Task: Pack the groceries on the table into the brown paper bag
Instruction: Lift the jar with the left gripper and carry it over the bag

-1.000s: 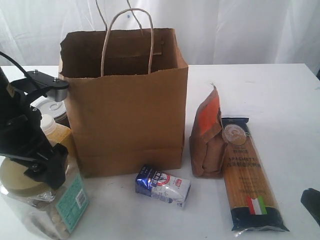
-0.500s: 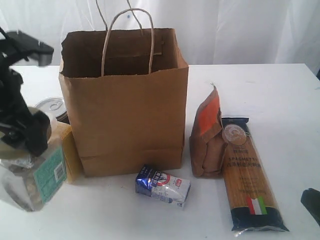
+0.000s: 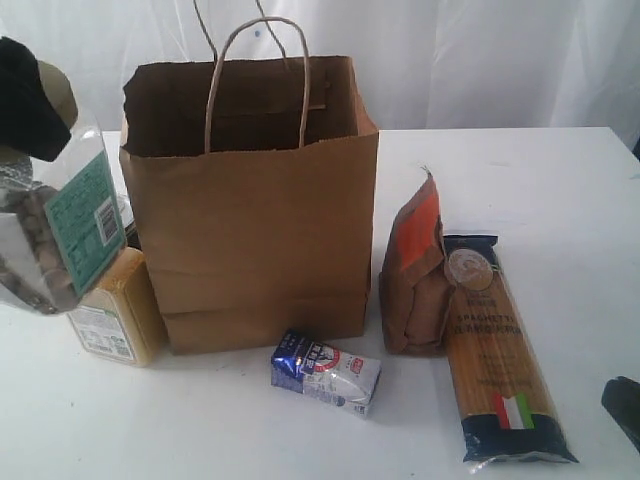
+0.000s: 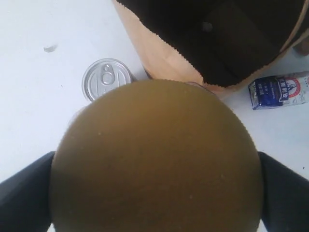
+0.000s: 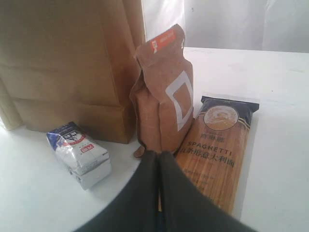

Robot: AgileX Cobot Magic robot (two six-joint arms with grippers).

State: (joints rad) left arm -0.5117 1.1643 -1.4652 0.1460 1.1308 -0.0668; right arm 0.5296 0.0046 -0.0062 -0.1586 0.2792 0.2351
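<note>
The tan-lidded clear jar (image 3: 55, 230) hangs tilted in the air left of the brown paper bag (image 3: 255, 200), with my left gripper (image 3: 30, 105) wide open around its lid (image 4: 154, 159), which fills the left wrist view. Below stand the yellow bottle (image 3: 115, 310) and the tin can (image 4: 107, 78), beside the bag's base. The blue-white carton (image 3: 325, 372) lies in front of the bag. To the bag's right the brown-orange pouch (image 3: 415, 275) stands beside the spaghetti packet (image 3: 495, 350). My right gripper (image 5: 159, 157) is shut and empty, close to the pouch (image 5: 164, 96) and the spaghetti (image 5: 219, 150).
The white table (image 3: 520, 180) stretches bare behind and to the right of the spaghetti. A white curtain hangs behind the table. A tiny grey speck (image 4: 49, 48) lies near the can. The bag's two loop handles (image 3: 255, 80) stand above its rim.
My left gripper has lifted the jar off the table to about the height of the bag's rim, uncovering the yellow bottle. The right gripper has not moved.
</note>
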